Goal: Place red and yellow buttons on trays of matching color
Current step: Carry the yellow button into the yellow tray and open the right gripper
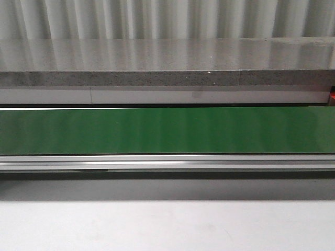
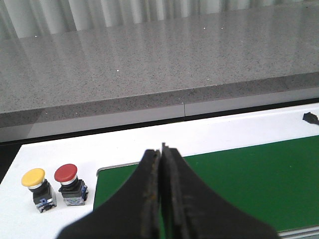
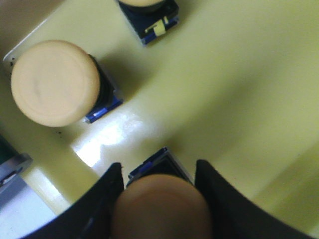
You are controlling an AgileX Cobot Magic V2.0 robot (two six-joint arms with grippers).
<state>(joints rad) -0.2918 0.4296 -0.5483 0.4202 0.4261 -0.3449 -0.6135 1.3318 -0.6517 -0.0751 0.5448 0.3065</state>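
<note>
In the right wrist view my right gripper [image 3: 159,191] is shut on a yellow button [image 3: 162,209]; its fingers flank the cap low over the yellow tray [image 3: 239,74]. Two more yellow buttons stand on that tray, one [image 3: 55,82] near its corner and one [image 3: 148,15] cut off by the frame edge. My left gripper [image 2: 162,149] is shut with nothing in it, above the end of the green belt [image 2: 249,184]. Beside the belt, a yellow button [image 2: 34,178] and a red button [image 2: 66,173] stand upright on the white surface. The red tray is out of view. Neither gripper shows in the front view.
A grey speckled counter [image 1: 167,63] runs behind the green belt [image 1: 167,130], with a metal rail [image 1: 167,162] along the belt's front. A small black object [image 2: 311,118] lies on the white surface at the far end of the left wrist view.
</note>
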